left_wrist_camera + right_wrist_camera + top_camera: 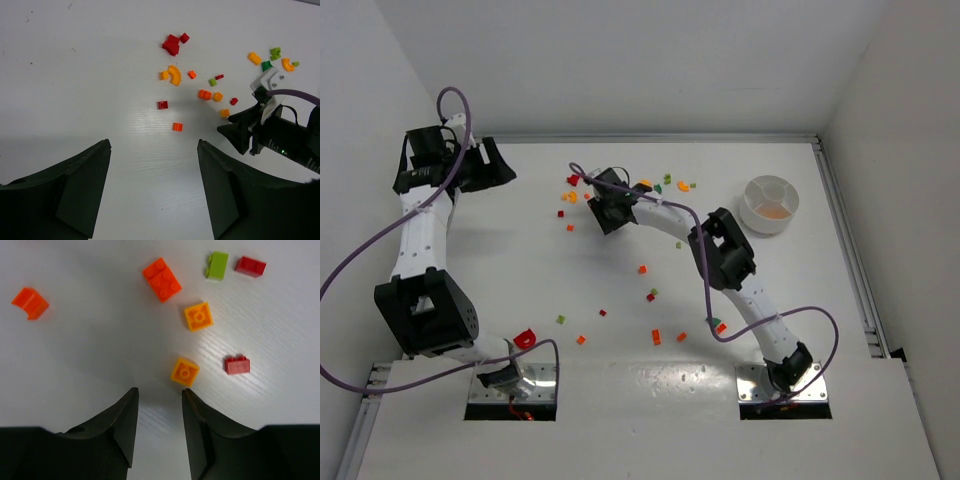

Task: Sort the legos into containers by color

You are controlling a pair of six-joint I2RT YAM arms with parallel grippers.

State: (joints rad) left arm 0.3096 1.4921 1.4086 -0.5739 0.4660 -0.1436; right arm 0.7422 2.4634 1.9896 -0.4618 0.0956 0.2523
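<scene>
Legos (pixel 656 337) lie scattered over the counter (pixel 520 250), well apart from the white dish (pixel 770 203) at far right. Right jaws, narrowly parted and empty, hover just short of a yellow-orange brick (pixel 185 371); centre over it before closing, clear of the red brick (pixel 237 365). Left jaws gape wide, empty

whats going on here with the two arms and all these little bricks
Two robot arms are sorting legos by color into a divided white dish. The right tool is open, low over the far cluster, a yellow-orange brick just ahead of its tips. The left tool hangs open and empty, farther left. Most bricks lie loose on the table.
</scene>
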